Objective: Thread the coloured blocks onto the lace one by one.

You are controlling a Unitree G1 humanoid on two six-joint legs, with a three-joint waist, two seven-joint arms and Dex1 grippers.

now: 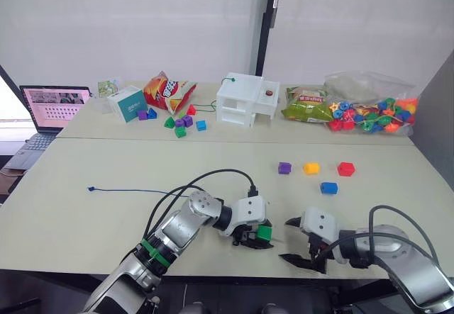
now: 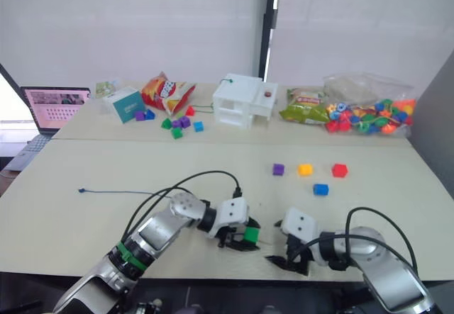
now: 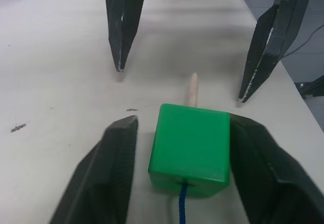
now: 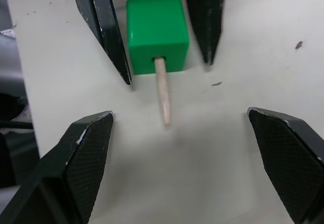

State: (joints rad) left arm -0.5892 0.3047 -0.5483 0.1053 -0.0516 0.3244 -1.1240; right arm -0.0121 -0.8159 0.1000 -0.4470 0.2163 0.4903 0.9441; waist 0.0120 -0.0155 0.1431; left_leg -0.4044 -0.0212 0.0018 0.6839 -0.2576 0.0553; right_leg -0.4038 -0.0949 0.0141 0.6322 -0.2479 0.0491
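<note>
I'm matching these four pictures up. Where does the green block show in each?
Left eye: green block between the left gripper fingers, near table edge.
Right eye: same spot.
Left wrist: centre, between the fingers.
Right wrist: upper middle.
Shared landmark: the lace's pale tip poking from the block.

Thin dark-blue lace [image 1: 131, 191] runs along the bench, then hidden behind left arm. Its stretch inside the green plastic cube [image 3: 190, 143] hidden; only pale stiff tip [image 4: 163, 93] pokes out. Open laptop [image 1: 44, 119] cut off at picture edge, screen content too small to read.
</note>
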